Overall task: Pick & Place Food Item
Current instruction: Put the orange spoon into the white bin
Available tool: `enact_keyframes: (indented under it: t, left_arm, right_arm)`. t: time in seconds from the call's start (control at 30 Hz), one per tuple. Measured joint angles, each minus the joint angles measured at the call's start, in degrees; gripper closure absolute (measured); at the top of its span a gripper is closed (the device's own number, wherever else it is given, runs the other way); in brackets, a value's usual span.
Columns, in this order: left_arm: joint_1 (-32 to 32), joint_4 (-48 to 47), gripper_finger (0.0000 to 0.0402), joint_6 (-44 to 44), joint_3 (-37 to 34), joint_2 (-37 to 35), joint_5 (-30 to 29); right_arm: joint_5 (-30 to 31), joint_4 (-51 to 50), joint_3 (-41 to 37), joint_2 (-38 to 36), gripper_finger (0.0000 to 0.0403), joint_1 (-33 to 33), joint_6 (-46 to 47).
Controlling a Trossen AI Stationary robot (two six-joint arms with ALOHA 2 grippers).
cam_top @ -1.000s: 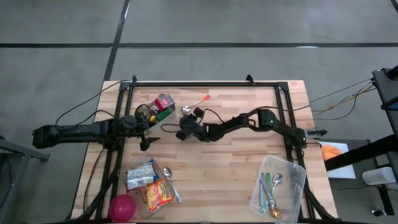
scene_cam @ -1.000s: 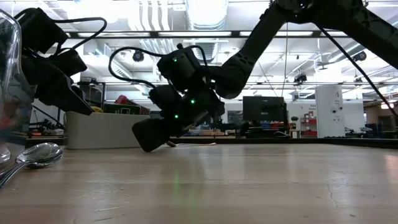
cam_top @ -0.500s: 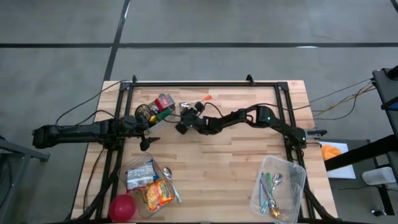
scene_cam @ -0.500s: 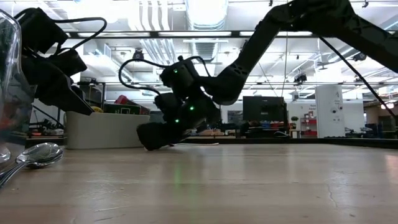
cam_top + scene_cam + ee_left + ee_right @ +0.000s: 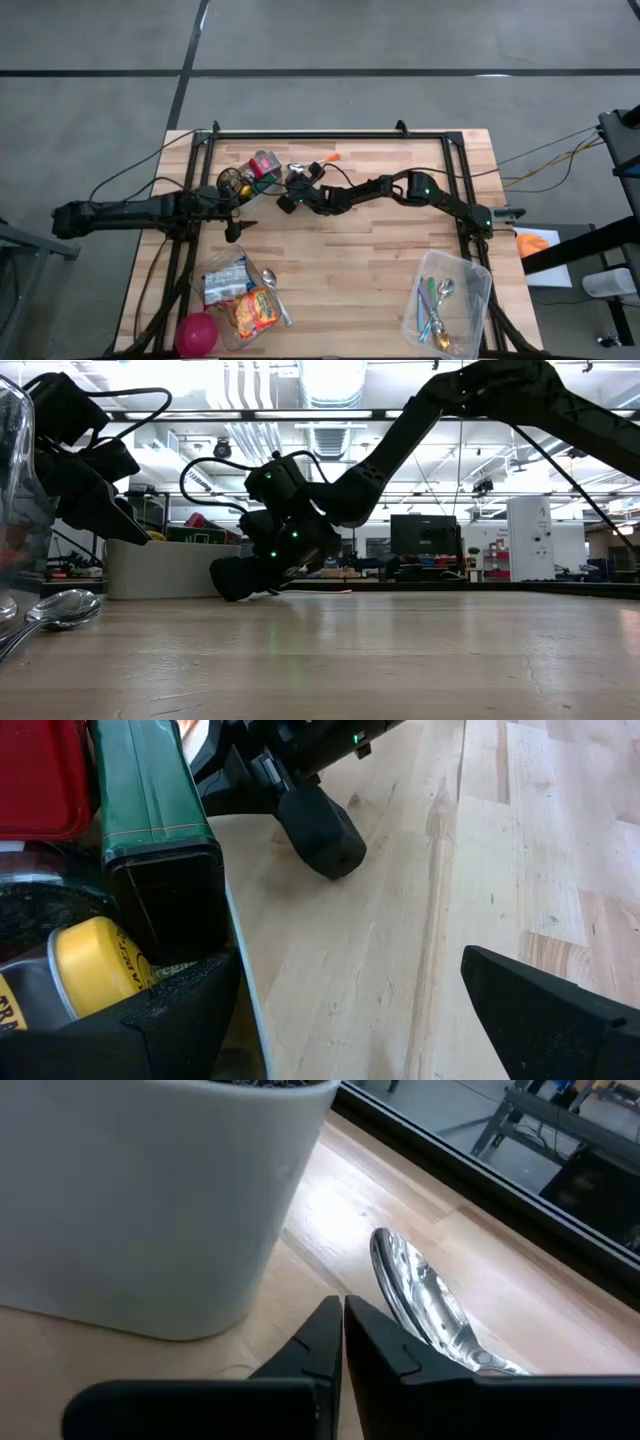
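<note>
Right claw (image 5: 286,203): we see its fingers pressed together with nothing between them; a moment ago they stood partly apart, so it has snapped closed on air.
Right claw, place: low over the desk (image 5: 360,260) in the upper middle of the high view, just right of the white container; it has slid up and to the left over the last second.
Right wrist view: the closed fingertips (image 5: 338,1320) point at the gap between the white container (image 5: 150,1200) and a metal spoon (image 5: 425,1305); neither is gripped.
Left claw (image 5: 238,215): wide apart and empty, waiting at the left edge of the desk beside the container, unmoved.
Food items, upper left: a white container (image 5: 255,170) holds a green carton (image 5: 160,830), a red pack (image 5: 40,780) and a yellow-lidded jar (image 5: 85,955).
Food items, lower left: a clear tub (image 5: 240,295) with snack packets, a pink ball (image 5: 197,333) touching it.
Other things: an orange-handled spoon (image 5: 318,162) above the right arm; a clear tray of cutlery (image 5: 447,300) at lower right.
Meaning for the task: we judge no food item is in hand yet; the closing looks like a push or nudge posture near the container, or a missed grasp, and we cannot tell which.
Risk: we think the closed fingers could knock the metal spoon or shove the container.
</note>
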Motion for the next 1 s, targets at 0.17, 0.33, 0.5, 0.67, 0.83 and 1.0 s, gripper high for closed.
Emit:
enact_keyframes:
  t: [0.17, 0.33, 0.5, 0.67, 0.83, 1.0]
  left_arm:
    - [0.0, 0.0, 0.0018, 0.0, 0.0, 0.0, 0.0]
    - [0.0, 0.0, 0.0018, 0.0, 0.0, 0.0, 0.0]
    - [0.0, 0.0, 0.0018, 0.0, 0.0, 0.0, 0.0]
    - [0.0, 0.0, 0.0018, 0.0, 0.0, 0.0, 0.0]
    - [0.0, 0.0, 0.0018, 0.0, 0.0, 0.0, 0.0]
    - [0.0, 0.0, 0.0018, 0.0, 0.0, 0.0, 0.0]
  right_arm:
    - [0.0, -1.1, -0.1, -0.1, 0.0391, 0.0, 0.9]
    - [1.3, -5.8, -0.1, -1.0, 0.0391, 0.9, 3.5]
    - [2.9, -12.1, -0.2, -2.7, 0.0391, 2.3, 6.0]
    - [6.6, -13.7, -0.4, -3.7, 0.0391, 3.3, 6.0]
    - [7.2, -9.7, -0.6, -3.7, 0.0391, 2.6, 5.7]
    - [6.2, -8.9, -0.3, -3.7, 0.0391, 1.1, 9.5]
